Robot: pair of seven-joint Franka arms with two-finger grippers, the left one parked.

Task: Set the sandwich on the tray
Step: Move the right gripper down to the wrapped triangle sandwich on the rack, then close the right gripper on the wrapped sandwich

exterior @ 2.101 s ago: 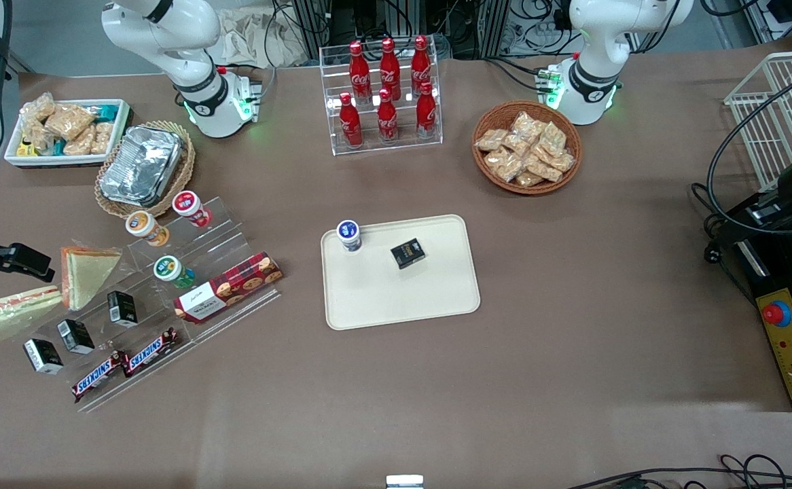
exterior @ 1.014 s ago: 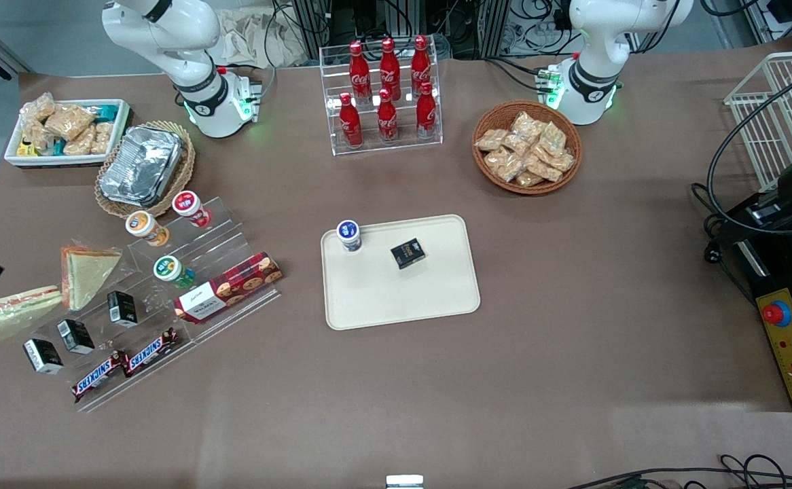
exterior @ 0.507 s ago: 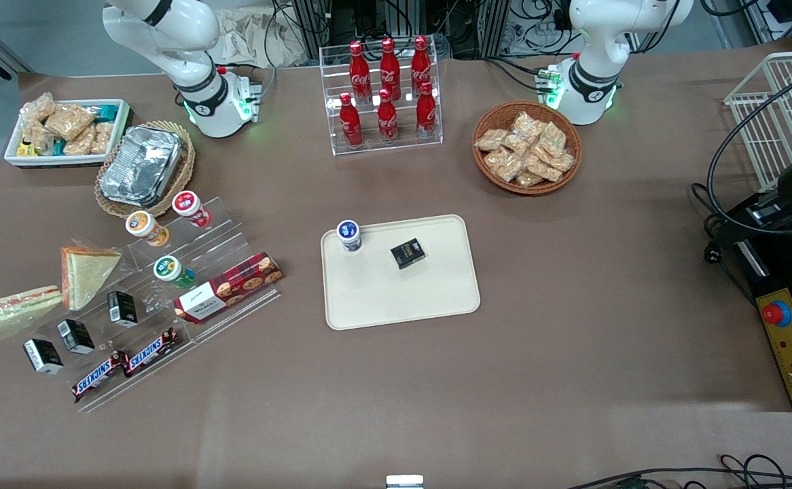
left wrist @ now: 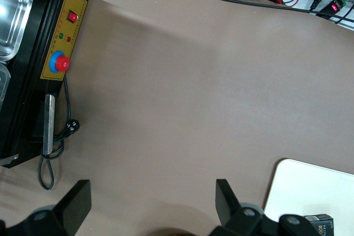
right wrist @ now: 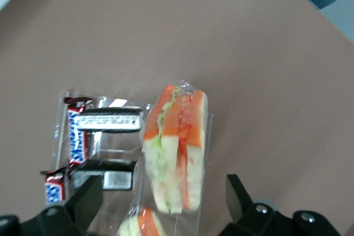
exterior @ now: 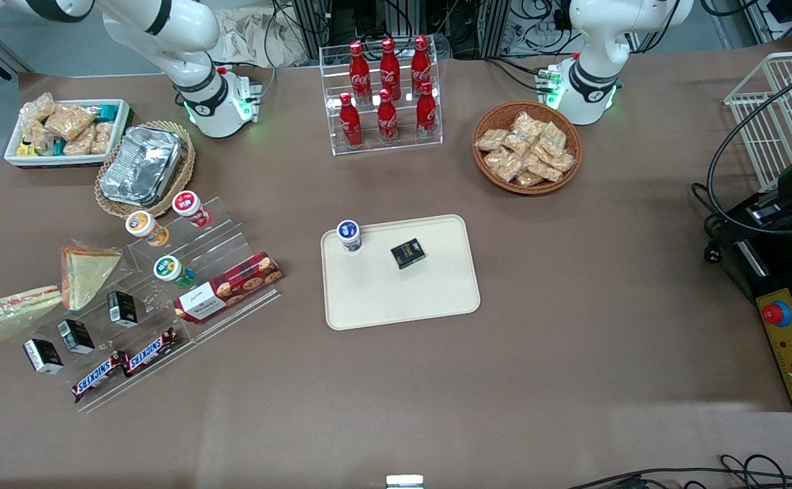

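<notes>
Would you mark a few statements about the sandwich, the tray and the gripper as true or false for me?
1. The sandwich already lies on the tray. False: it lies on the table at the working arm's end, well away from the tray.
2. The gripper is above the sandwich, fingers open on either side of it. True.
3. The tray is bare. False: a blue-lidded cup and a small black box are on it.
4. A second wedge sandwich lies beside the first. True.
5. The Coca-Cola bottles lie loose on the table. False: they stand upright in a clear rack.
</notes>
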